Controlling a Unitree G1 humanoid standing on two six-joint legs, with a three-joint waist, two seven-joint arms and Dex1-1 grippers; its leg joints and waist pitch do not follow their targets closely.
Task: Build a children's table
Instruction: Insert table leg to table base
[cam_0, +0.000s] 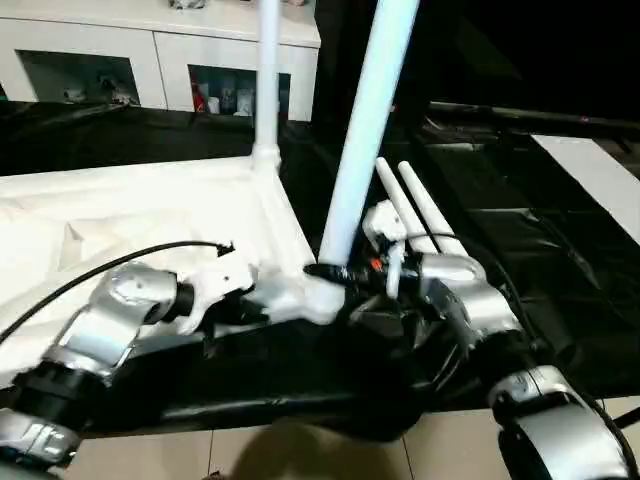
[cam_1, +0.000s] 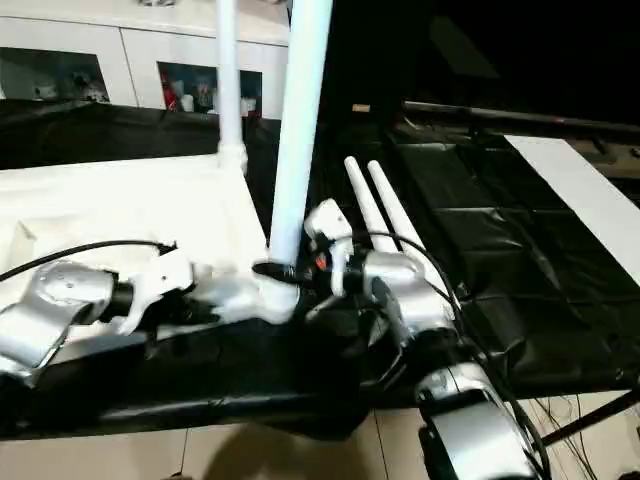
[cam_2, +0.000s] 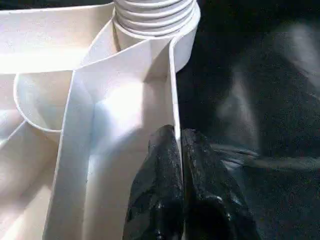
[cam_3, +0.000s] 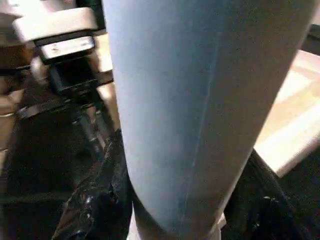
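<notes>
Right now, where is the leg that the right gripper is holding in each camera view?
Left eye view: the leg rises from the tabletop's near corner, mid-picture.
Right eye view: the same leg, left of centre.
Left wrist view: its threaded foot, in the corner socket beyond the left gripper.
Right wrist view: close up, between the right gripper's fingers.
Shared landmark: the tabletop.

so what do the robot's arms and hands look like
Both forearms are rounded silver shells with black joint rings. The left hand has two glossy black fingers on a white mount, with a thin black cable looping over its forearm. The right hand has black fingers too, with a small orange-red mark near its white wrist.
</notes>
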